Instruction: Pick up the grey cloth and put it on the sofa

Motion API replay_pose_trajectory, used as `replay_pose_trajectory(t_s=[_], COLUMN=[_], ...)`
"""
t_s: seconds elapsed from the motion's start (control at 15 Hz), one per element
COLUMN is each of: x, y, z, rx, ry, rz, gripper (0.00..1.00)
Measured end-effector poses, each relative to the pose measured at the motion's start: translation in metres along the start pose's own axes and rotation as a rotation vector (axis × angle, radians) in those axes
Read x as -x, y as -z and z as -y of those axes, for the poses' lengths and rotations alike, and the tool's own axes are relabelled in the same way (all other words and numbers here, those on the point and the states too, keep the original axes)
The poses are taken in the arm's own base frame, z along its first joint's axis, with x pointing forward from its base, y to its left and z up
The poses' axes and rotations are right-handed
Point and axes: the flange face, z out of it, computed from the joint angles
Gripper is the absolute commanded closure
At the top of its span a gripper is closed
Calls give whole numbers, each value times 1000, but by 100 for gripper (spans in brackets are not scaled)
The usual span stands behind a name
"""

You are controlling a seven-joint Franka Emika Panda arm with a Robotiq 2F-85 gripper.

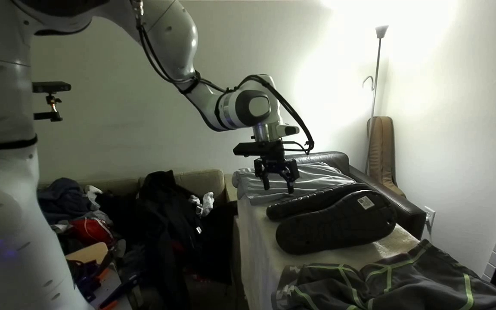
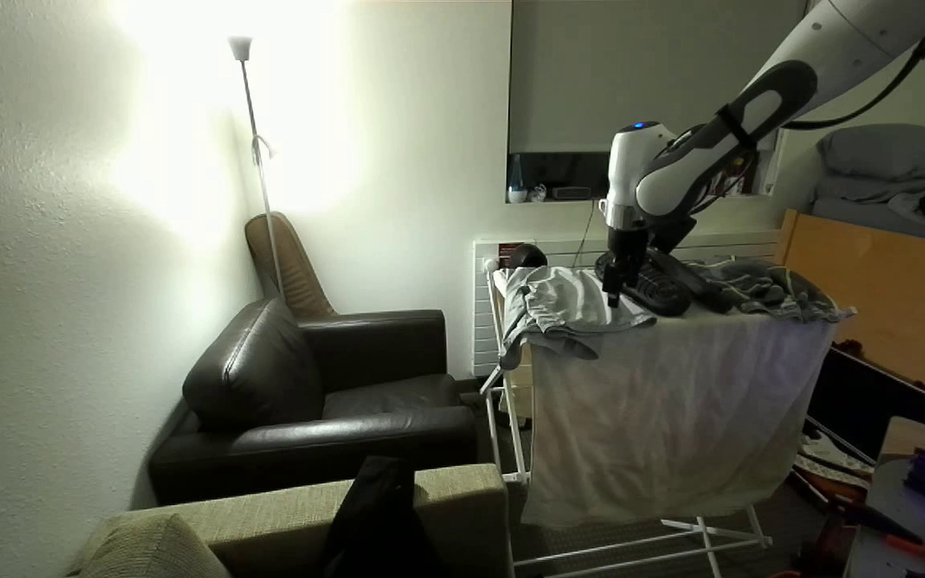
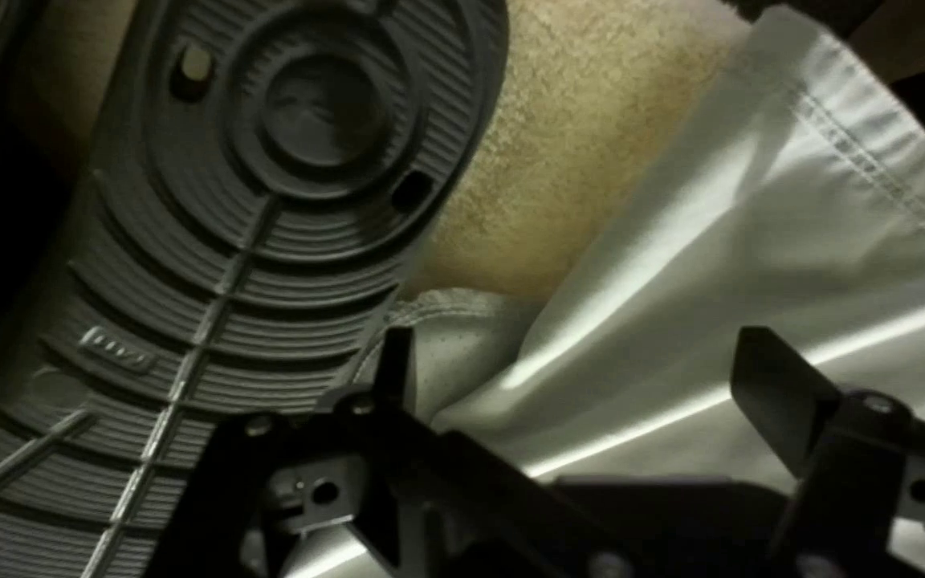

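A grey cloth [image 1: 319, 176] lies wrinkled at one end of a laundry rack [image 2: 517, 478], its edge drooping over the side, beneath a robot's gripper [image 1: 278, 189] whose fingers are spread wide and holding nothing, likely to straddle a fold before pinching; whether the tips touch the fabric cannot be told. Under the cloth, a pale towel [image 2: 655, 425] drapes the rack, apparently making a soft, level bed for small laundry. Just beside the cloth lie dark slippers [image 1: 334, 228], ribbed side up in the wrist view, perhaps to dry, and near enough to one finger that a hasty grab could catch them. Farther along, dark trousers [image 1: 420, 280] with green seams are spread out, probably for airing. Just off the cloth's end of the rack stands a dark leather sofa [image 2: 334, 441], the likelier destination for being so near; a pale sofa [image 2: 462, 486], loaded with a heap of clothes [image 1: 162, 219] in an exterior view, is also in the room, and the task does not say which is meant
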Motion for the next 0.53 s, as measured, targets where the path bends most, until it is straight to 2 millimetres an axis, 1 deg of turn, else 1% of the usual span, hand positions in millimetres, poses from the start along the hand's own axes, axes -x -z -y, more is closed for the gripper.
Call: replay_pose_trajectory(t_s=[0.13,0.2,0.33,0.4,0.47,0.53], x=[-4,-6,-10,-11,-12,-12], y=[-3,0,10,16,23,29], z=[0,-1,-4,-7,-9,-11], rx=[1,2,5,2,-5,-12], ry=[1,-1,-7,-15,-27,-37], rz=[1,-5,-20,-28,-37,-45], gripper=[0,23,33,41,29,11])
